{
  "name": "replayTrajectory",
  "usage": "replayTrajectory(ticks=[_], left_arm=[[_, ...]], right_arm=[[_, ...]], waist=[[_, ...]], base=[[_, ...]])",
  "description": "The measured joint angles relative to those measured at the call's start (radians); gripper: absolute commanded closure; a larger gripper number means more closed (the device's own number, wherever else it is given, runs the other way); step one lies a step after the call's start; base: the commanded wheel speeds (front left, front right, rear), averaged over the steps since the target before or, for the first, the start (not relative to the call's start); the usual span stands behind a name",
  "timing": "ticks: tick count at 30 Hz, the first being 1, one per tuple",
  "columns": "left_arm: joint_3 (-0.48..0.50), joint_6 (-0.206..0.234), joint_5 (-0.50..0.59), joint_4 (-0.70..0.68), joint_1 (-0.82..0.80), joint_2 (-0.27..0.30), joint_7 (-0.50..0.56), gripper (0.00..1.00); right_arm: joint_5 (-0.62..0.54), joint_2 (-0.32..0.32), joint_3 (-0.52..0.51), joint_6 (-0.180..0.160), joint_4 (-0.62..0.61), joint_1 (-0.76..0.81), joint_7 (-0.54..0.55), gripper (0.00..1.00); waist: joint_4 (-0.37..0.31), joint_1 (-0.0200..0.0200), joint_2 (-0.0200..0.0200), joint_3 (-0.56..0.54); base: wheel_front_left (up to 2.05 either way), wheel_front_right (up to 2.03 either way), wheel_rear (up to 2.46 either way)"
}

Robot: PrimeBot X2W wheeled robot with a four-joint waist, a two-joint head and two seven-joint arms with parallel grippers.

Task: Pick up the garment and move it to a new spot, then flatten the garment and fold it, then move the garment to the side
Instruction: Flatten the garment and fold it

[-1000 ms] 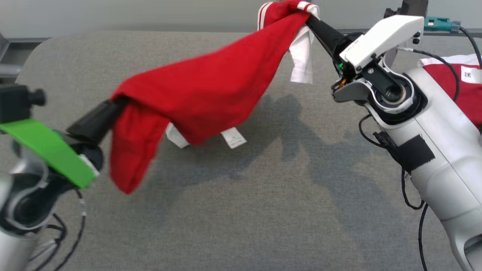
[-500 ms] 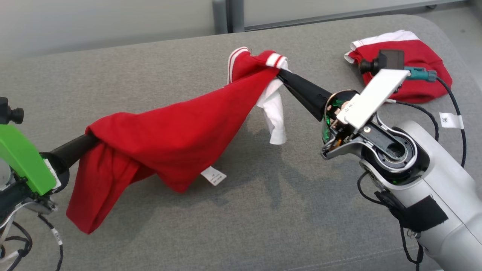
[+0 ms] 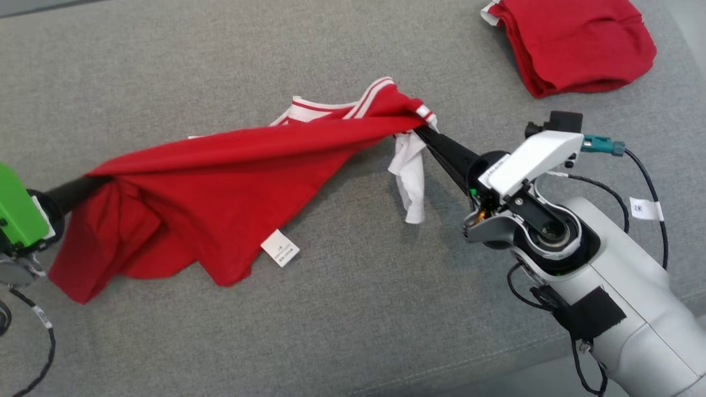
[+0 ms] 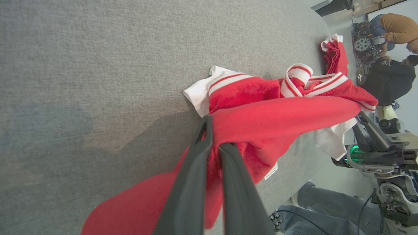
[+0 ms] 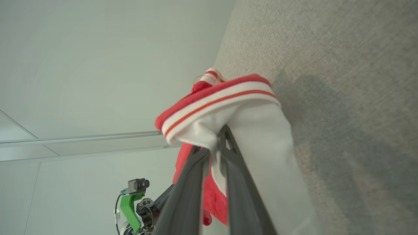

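A tabletop (image 3: 353, 331) covered in grey woven fabric is recorded, with a stitched seam noted along its near right edge. A folded red garment (image 3: 573, 44) is found lying flat at the far right corner of the tabletop, a strip of white trim being exposed at its left end. In the left wrist view the same folded red garment (image 4: 333, 55) is seen edge-on. Beyond that corner two persons are observed, one in an orange-brown top (image 4: 400, 27) and one in a dark top (image 4: 388, 81). Legs in blue jeans (image 4: 313, 209) are noted beside the tabletop's edge. A pale wall (image 5: 98, 65) crossed by a horizontal rail (image 5: 81, 138) is recorded behind.
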Motion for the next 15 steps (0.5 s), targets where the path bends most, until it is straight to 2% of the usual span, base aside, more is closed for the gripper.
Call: replayTrajectory(ticks=[3,5,6,7,11,15], left_arm=[[-0.009,0.004,0.052,0.014,-0.052,0.006,-0.008,1.00],[-0.027,0.004,0.101,0.022,-0.086,0.008,-0.017,0.66],[-0.038,0.004,0.137,0.029,-0.102,0.010,-0.029,0.38],[-0.045,0.004,0.175,0.045,-0.117,0.010,-0.045,0.00],[-0.102,0.001,0.315,0.089,-0.148,0.036,-0.082,0.00],[-0.144,-0.015,0.370,0.103,-0.166,0.034,-0.101,0.00]], right_arm=[[-0.009,0.026,0.018,0.000,-0.003,-0.049,-0.018,1.00],[-0.020,0.037,0.030,0.000,-0.009,-0.081,-0.029,1.00],[-0.024,0.042,0.033,0.000,-0.009,-0.093,-0.033,1.00],[-0.029,0.044,0.040,0.000,-0.008,-0.105,-0.036,1.00],[-0.057,0.049,0.058,0.000,0.004,-0.134,-0.048,1.00],[-0.059,0.046,0.061,0.000,0.026,-0.147,-0.058,1.00]], waist=[[-0.004,0.0000,0.0000,0.045],[-0.004,0.0000,0.0000,0.075],[-0.003,0.0000,0.0000,0.089],[-0.001,0.0000,0.0000,0.103],[0.014,0.0001,0.0000,0.141],[0.041,0.0001,0.0000,0.151]], base=[[0.00,0.00,0.00],[0.00,0.00,0.00],[0.00,0.00,0.00],[0.00,0.00,0.00],[0.00,0.00,0.00],[0.00,0.00,0.00]])
